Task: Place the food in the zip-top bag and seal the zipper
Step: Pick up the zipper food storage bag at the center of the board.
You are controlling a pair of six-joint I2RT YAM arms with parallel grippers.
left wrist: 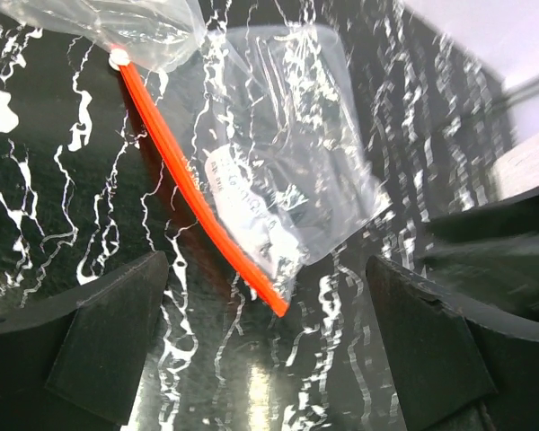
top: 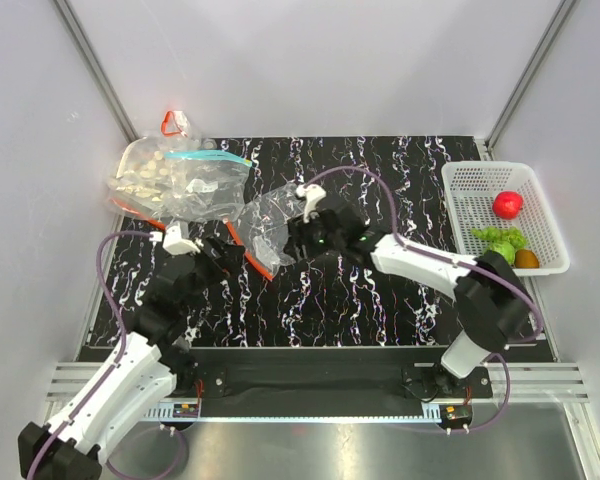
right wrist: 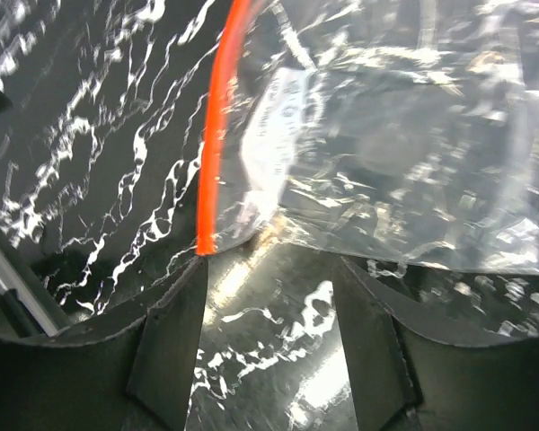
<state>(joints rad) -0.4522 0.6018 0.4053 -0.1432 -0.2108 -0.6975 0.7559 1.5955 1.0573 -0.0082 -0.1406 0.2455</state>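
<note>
Top external: white mesh basket (top: 463,195) holds red round fruit (top: 507,204), green grape bunch (top: 500,240), brown-orange ball (top: 526,259). Clear crinkly zip-top bag (top: 265,215) lies flat; left gripper (left wrist: 269,301), right gripper (right wrist: 269,301) spread wide.

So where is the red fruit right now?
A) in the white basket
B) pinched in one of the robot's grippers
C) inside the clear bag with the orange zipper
A: the red fruit sits in the white basket at the right side of the table, while the zip-top bag lies empty on the black mat.
</note>
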